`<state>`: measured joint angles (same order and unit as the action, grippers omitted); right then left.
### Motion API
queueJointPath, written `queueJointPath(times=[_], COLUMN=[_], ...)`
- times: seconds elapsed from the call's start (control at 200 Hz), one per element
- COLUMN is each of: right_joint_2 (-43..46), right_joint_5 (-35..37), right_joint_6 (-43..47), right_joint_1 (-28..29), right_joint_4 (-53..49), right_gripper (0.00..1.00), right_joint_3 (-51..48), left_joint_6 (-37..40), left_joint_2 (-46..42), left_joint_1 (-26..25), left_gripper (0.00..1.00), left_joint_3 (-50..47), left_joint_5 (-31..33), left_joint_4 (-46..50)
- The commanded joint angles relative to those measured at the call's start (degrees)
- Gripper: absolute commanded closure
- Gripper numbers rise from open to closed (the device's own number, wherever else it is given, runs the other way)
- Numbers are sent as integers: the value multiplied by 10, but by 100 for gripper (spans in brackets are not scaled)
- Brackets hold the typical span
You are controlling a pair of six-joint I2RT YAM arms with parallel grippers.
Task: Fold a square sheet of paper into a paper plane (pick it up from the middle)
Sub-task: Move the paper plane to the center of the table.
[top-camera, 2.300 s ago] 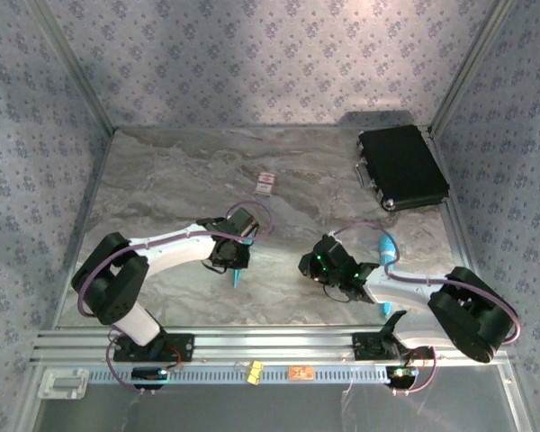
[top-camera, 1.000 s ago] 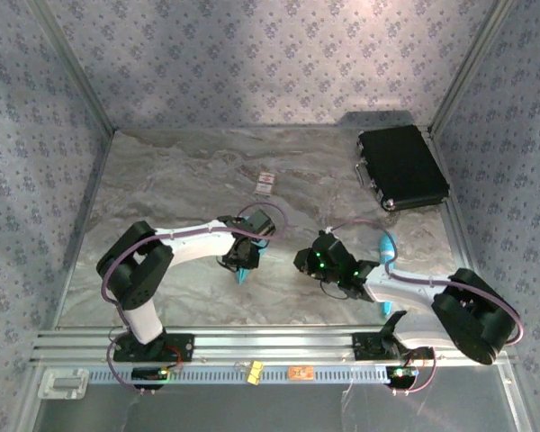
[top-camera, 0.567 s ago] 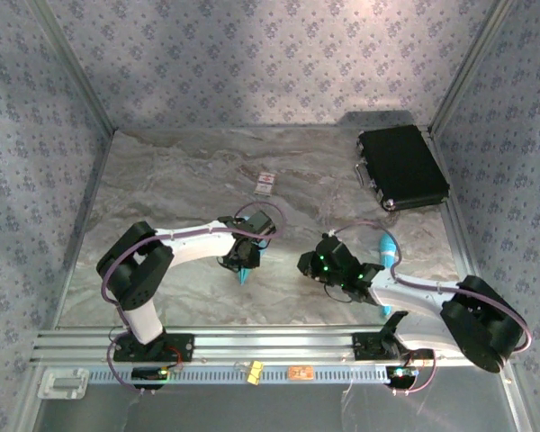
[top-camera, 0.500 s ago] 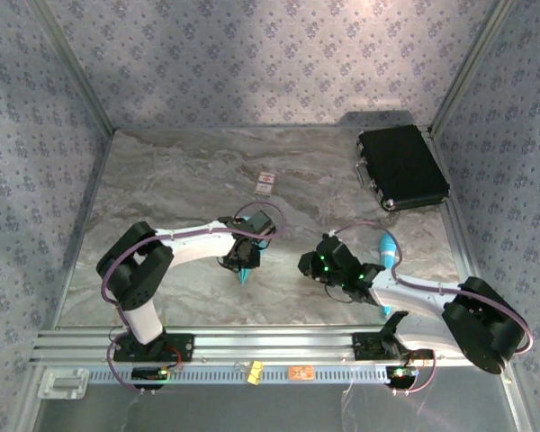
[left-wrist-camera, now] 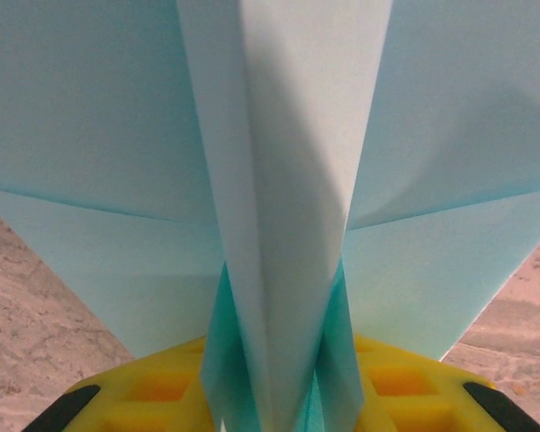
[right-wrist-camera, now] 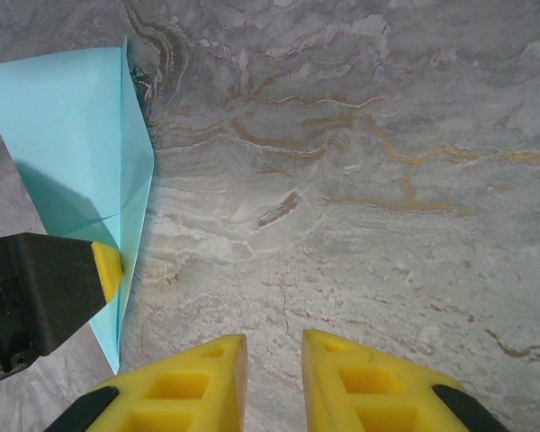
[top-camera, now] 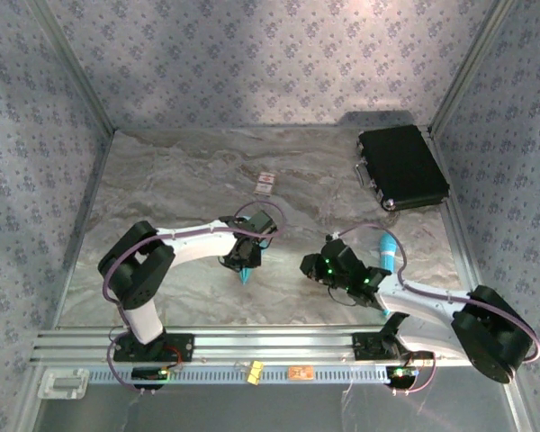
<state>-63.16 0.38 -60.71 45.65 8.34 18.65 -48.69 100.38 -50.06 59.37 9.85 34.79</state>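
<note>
As recorded from above, left of centre: left gripper (top-camera: 244, 265), part open around paper plane (left-wrist-camera: 279, 198), centre fold loose between yellow fingers (left-wrist-camera: 153, 396), wings spread, sharp tip toward near edge of marble table (top-camera: 162, 189). Just right, apart from the paper: right gripper (right-wrist-camera: 272, 378), fingers narrowly parted, empty. Far right corner: black case (top-camera: 401, 168).

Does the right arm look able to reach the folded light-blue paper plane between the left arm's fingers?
Probably yes: the right gripper hangs beside the light-blue paper plane, with bare marble table between. The left gripper's parted fingers stand around its fold.
</note>
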Motion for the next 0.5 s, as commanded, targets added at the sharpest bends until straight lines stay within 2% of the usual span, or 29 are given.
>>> queueJointPath(times=[0.0,0.16,0.495], right_joint_2=[20,22,20], right_joint_5=[-3,34,10], right_joint_6=[21,79,75], right_joint_1=[-4,9,-1], right_joint_4=[-15,-156,-123], right_gripper=[73,72,72], right_joint_3=[-7,62,45], left_joint_6=[-12,-20,-24], left_joint_2=[28,34,5], left_joint_1=[-9,-15,-21], left_gripper=[69,68,66], left_joint_3=[2,12,20], left_joint_5=[-24,-21,9], left_joint_4=[17,15,29])
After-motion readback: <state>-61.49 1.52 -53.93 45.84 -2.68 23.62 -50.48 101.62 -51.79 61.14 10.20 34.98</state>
